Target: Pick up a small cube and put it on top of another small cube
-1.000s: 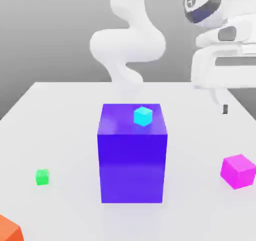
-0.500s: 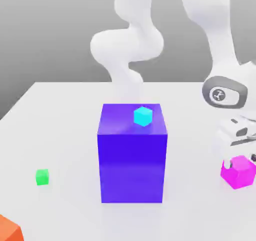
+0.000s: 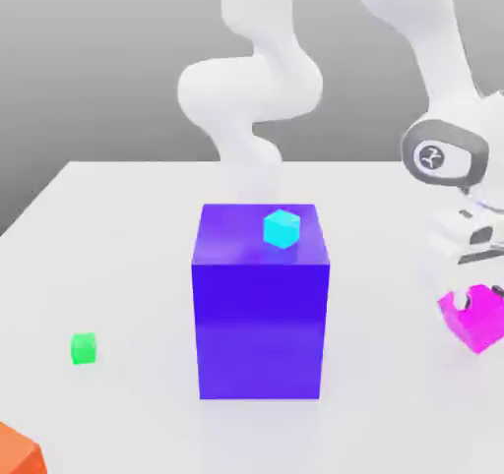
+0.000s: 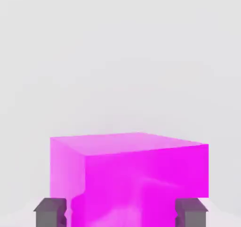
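Your tool point(image 4: 122, 212) stands with its two dark fingertips point(image 4: 49, 211) flanking the magenta cube point(image 4: 136, 174), one on each side face. The hand view shows both tips close against the cube's sides; you cannot confirm from it whether the pads press the faces or whether a thin gap remains. Treat the tool as partly open at cube width, with the cube held.

In the exterior view the tool point(image 3: 471, 295) sits low at the exterior view's right edge, directly over the magenta cube point(image 3: 477, 320). The cube appears tilted there, one corner lower than the others. It is just clear of the white worktop point(image 3: 118, 226).

The step in hand is the pick: lifting the magenta cube. Keep finger contact on both faces as you continue the lift.

Farther out, a large blue block point(image 3: 261, 300) stands in the middle of the worktop, with a small cyan cube point(image 3: 282, 227) resting on its top face. A small green cube point(image 3: 84, 348) lies well apart at the exterior view's left, and an orange block point(image 3: 18, 450) sits at the lower left corner.

The next move calls for the rest of the vertical lift and a transfer to whichever small cube serves as the base. If it is the cyan cube, raise the load above the blue block's height before you traverse.
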Controlling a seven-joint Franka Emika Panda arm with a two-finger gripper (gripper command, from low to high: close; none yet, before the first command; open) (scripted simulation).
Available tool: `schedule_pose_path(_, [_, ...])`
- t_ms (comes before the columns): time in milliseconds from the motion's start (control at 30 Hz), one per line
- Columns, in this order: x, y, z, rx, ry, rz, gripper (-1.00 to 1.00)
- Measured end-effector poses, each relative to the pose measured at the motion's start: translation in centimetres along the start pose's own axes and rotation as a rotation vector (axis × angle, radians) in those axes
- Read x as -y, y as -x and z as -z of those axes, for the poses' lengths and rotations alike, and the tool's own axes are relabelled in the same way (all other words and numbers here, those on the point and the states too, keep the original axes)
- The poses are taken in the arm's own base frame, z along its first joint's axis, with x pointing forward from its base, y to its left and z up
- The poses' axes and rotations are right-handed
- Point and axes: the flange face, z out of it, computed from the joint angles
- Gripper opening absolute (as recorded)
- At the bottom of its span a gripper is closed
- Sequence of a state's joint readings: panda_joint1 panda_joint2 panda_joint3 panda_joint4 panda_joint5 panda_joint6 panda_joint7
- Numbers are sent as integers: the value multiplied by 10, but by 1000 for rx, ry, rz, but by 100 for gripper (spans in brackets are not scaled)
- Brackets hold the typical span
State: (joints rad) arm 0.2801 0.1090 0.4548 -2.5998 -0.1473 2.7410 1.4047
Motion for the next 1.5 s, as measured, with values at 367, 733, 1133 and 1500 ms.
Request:
schedule_pose_path(367, [-140, -227, 41, -110, -39, -584, -100])
schedule_pose_path(733, [-460, -299, 67, -134, -4, -1374, -100])
schedule_pose_path(1133, [-497, -262, -27, -14, 50, -1496, 100])
schedule_pose_path(1500, [-496, -263, 18, -13, 50, -1497, 100])
